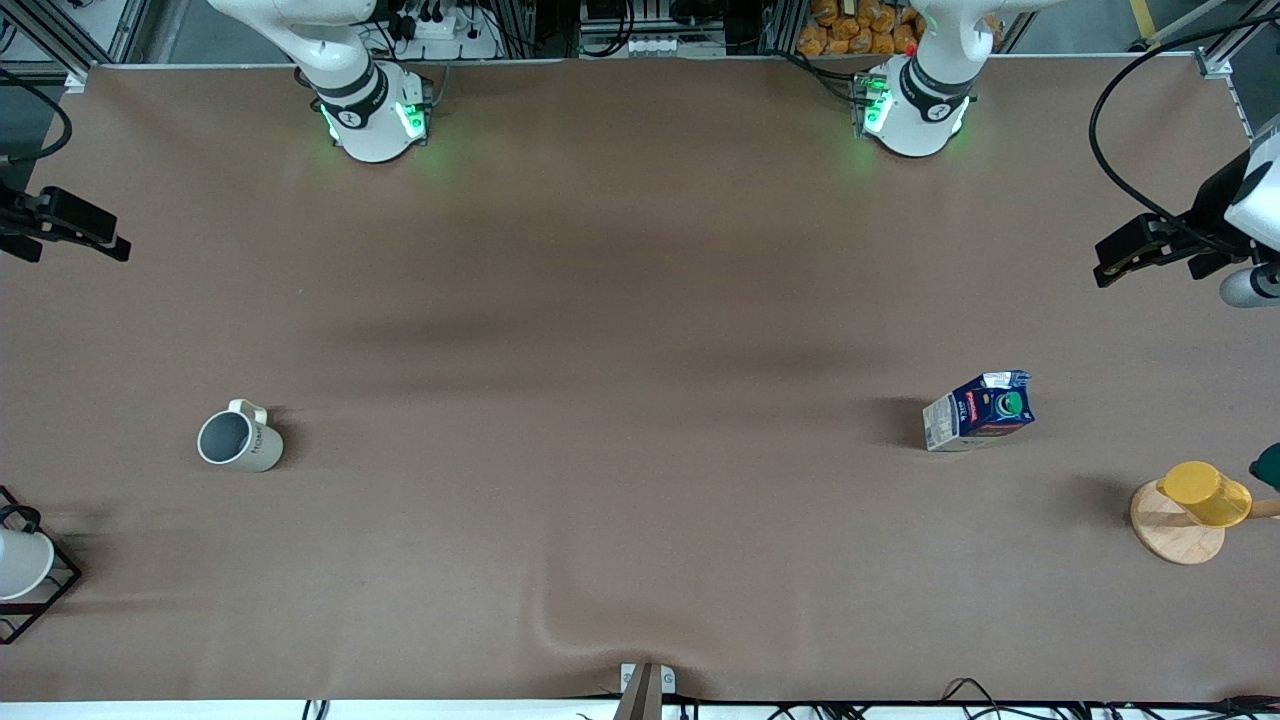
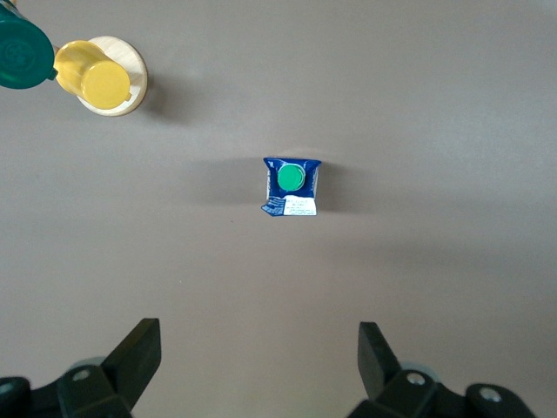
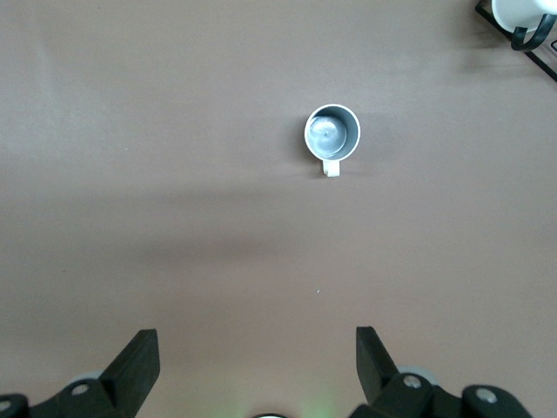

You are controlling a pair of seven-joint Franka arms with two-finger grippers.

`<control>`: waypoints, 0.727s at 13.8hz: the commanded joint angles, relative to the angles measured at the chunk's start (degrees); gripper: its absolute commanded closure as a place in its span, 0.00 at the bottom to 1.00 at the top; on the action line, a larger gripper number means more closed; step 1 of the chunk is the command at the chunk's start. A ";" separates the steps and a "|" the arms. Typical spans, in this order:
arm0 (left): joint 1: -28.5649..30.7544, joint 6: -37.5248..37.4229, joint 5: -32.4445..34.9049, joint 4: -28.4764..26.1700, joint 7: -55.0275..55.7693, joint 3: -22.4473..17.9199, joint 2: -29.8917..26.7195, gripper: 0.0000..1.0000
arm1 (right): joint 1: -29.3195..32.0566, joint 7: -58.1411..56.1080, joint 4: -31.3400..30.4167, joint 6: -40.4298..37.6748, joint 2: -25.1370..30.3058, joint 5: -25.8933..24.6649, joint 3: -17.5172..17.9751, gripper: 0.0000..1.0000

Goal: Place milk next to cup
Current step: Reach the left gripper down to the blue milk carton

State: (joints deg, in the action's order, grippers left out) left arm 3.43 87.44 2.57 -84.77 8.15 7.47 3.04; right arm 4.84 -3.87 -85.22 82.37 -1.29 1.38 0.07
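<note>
The milk (image 1: 980, 410) is a dark-blue carton with a green cap. It stands upright on the brown table toward the left arm's end, and it also shows in the left wrist view (image 2: 291, 185). The cup (image 1: 240, 440) is an off-white mug with a grey inside. It stands toward the right arm's end and also shows in the right wrist view (image 3: 332, 133). My left gripper (image 2: 259, 348) is open and empty, high over the table near the milk. My right gripper (image 3: 258, 353) is open and empty, high over the table near the mug. Both arms wait at the table's ends.
A yellow plastic cup (image 1: 1205, 493) sits on a round wooden base beside a dark green object (image 1: 1268, 465), nearer the front camera than the milk. A plain white cup in a black wire frame (image 1: 20, 565) stands at the right arm's end of the table.
</note>
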 commanded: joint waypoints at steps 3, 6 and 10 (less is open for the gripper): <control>-0.18 -1.05 -0.20 0.83 -0.94 -0.35 0.30 0.00 | 0.26 0.71 0.93 -0.28 -0.64 -0.68 0.63 0.00; 0.17 -0.18 -0.20 0.83 -1.12 -0.35 3.88 0.00 | -0.01 0.71 0.93 -0.28 -1.43 -0.77 0.72 0.00; 0.08 10.36 0.07 0.30 -1.12 -0.27 10.91 0.00 | 0.34 0.53 1.37 -0.37 -1.35 -0.77 0.63 0.00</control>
State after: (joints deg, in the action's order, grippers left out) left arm 3.50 95.16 2.57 -85.38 8.15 7.21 11.05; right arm 4.78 -3.87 -85.10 82.47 -2.28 1.34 0.24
